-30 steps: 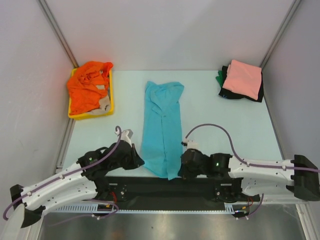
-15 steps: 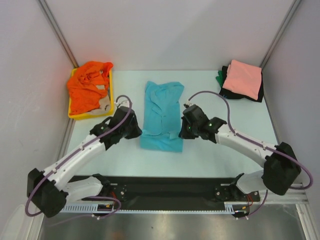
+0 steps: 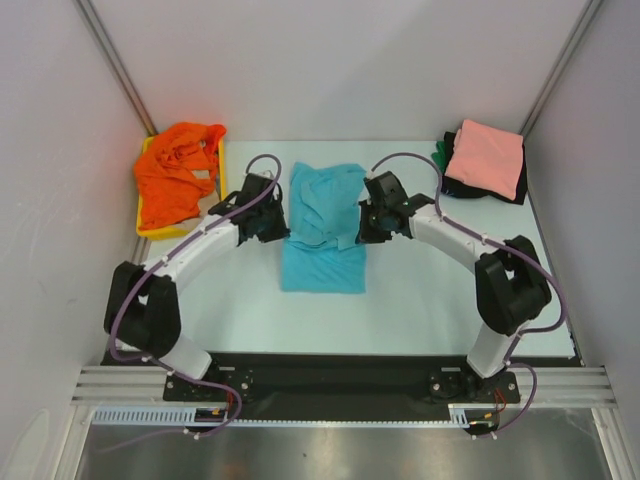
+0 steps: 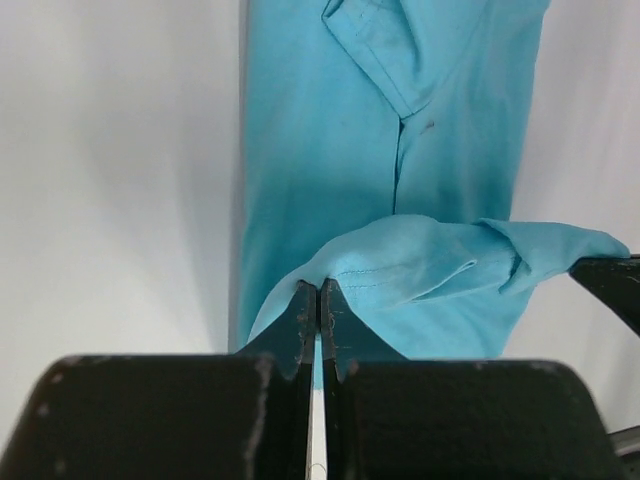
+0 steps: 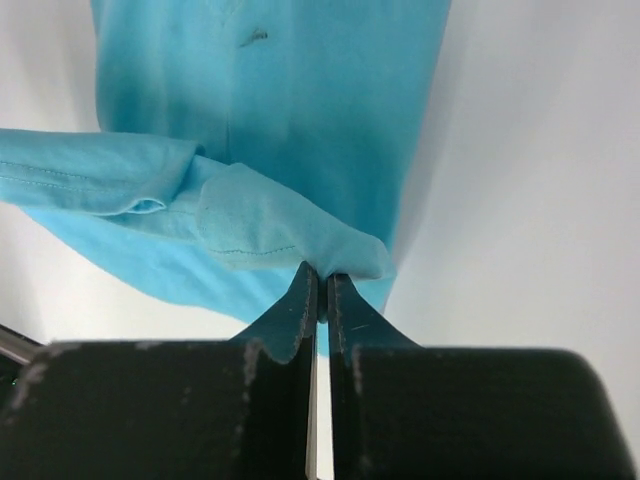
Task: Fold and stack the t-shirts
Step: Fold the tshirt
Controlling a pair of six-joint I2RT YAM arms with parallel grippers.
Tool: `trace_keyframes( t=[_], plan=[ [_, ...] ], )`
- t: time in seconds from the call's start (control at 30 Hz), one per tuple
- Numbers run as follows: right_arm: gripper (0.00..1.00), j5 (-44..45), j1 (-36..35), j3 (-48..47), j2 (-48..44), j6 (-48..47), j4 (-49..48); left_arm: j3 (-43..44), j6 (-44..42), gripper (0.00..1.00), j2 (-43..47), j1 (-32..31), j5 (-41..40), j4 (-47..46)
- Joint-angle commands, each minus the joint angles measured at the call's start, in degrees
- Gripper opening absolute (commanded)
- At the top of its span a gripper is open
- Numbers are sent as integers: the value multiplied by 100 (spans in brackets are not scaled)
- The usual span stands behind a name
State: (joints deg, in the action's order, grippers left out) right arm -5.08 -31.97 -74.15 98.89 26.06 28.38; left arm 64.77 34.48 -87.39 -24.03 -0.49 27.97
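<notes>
**Left hand (image 4: 318, 290) and right hand (image 5: 320, 272) clamp turquoise t-shirt (image 3: 322, 235)**

Each hand is shut tight on one corner of the hem. Between them the hem hangs raised over the shirt's middle. The rest lies flat mid-tabletop (image 3: 440, 270), collar toward the far side. An orange t-shirt (image 3: 175, 185) fills the yellow tray (image 3: 180, 232) at far left. A salmon pink t-shirt (image 3: 485, 155) lies folded on a black t-shirt (image 3: 517, 188) at far right.

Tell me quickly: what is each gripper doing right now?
Left gripper: jaws shut on a hem corner of the turquoise t-shirt.
Right gripper: jaws shut on the opposite hem corner of that shirt.
</notes>
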Motion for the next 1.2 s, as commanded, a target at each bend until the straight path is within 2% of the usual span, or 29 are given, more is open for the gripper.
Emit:
trace_keyframes(
  t=[0.0,0.17,0.23,0.27,0.33,0.37,0.4,0.47,0.53,0.57,0.6,0.67,0.7,0.73,0.87,0.93,1.07,1.17],
  plan=[
    [0,-283,103,-416,314,-260,-43,474,-187,0,-312,144,216,-142],
    [0,-493,296,-960,859,-356,18,957,-214,0,-962,364,374,-37],
    [2,-678,419,-1232,1296,-435,167,1344,-205,8,-1393,504,462,156],
    [21,-713,471,-1564,1491,-470,229,1467,-187,27,-1542,574,541,244],
    [56,-889,673,-2048,2069,-532,439,1888,-143,52,-2087,819,716,235],
    [72,-933,779,-2660,2255,-550,527,2142,-117,59,-2358,908,952,584],
    [74,-968,867,-2953,2431,-541,833,2676,-126,60,-2744,961,998,761],
    [74,-960,1069,-3463,2688,-550,1168,3048,-222,64,-2897,1023,1104,1104],
    [74,-960,1070,-3126,2408,-585,1083,2806,-293,66,-2461,1006,1025,984],
    [75,-899,1035,-2810,1928,-585,751,2308,-293,67,-2258,1006,1016,739],
    [76,-768,1008,-2137,1697,-559,609,2051,-301,68,-2012,1006,964,632],
    [76,-705,921,-1527,1266,-471,424,1506,-284,70,-1372,1006,954,326],
    [77,-644,903,-1158,890,-418,240,946,-266,70,-1177,1006,937,237],
    [77,-643,868,-493,660,-366,90,636,-240,70,-974,997,972,105],
    [76,-1335,666,1102,-167,99,-919,-901,-213,71,132,927,1121,-536],
    [74,-1539,587,1690,-458,241,-1193,-1299,-205,72,424,883,1165,-651],
    [70,-1566,455,2088,-547,426,-1580,-2274,-3,72,951,778,1420,-1160],
    [65,-1645,437,2176,-336,496,-1782,-2617,85,72,1110,672,1385,-1363]
  ],
)
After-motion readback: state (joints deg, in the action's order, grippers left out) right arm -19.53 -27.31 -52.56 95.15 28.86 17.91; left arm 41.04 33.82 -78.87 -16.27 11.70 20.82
